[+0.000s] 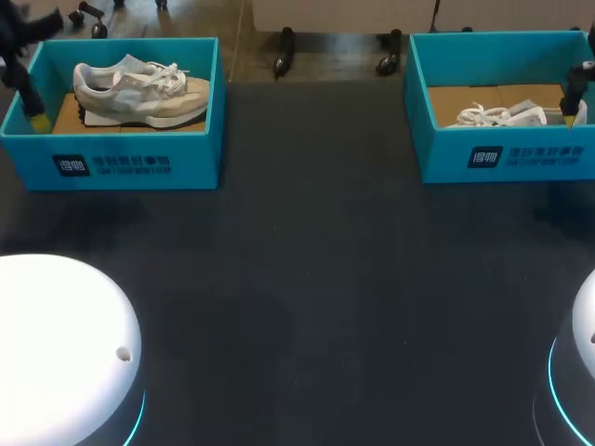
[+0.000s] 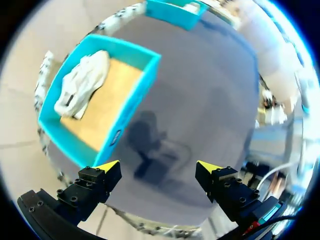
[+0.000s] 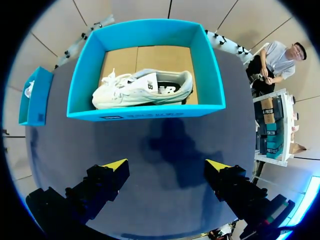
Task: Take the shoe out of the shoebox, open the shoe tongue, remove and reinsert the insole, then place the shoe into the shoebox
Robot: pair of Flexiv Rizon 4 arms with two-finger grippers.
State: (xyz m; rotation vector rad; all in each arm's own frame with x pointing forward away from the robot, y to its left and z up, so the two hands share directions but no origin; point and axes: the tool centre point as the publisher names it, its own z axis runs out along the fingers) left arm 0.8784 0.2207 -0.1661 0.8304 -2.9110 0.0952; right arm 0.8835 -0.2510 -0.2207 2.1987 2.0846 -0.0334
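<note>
Two blue shoeboxes stand at the back of the dark table. The left shoebox [image 1: 112, 163] [image 2: 135, 100] holds a grey-white sneaker [image 1: 139, 93] [image 2: 82, 82] upright. The right shoebox [image 1: 502, 153] [image 3: 145, 112] holds a white shoe [image 1: 502, 116] [image 3: 142, 89], also upright. My left gripper [image 1: 37, 116] [image 2: 157, 167] hangs open near the left box's outer end and holds nothing. My right gripper [image 1: 569, 111] [image 3: 167, 165] hangs open high over the right box's outer end, and nothing is between its fingers.
The bare dark tabletop [image 1: 307, 279] stretches between the boxes and toward the front. Two white arm bases [image 1: 56, 353] [image 1: 581, 353] stand at the front corners. In each wrist view the other arm's box shows far off [image 2: 175, 10] [image 3: 35, 97].
</note>
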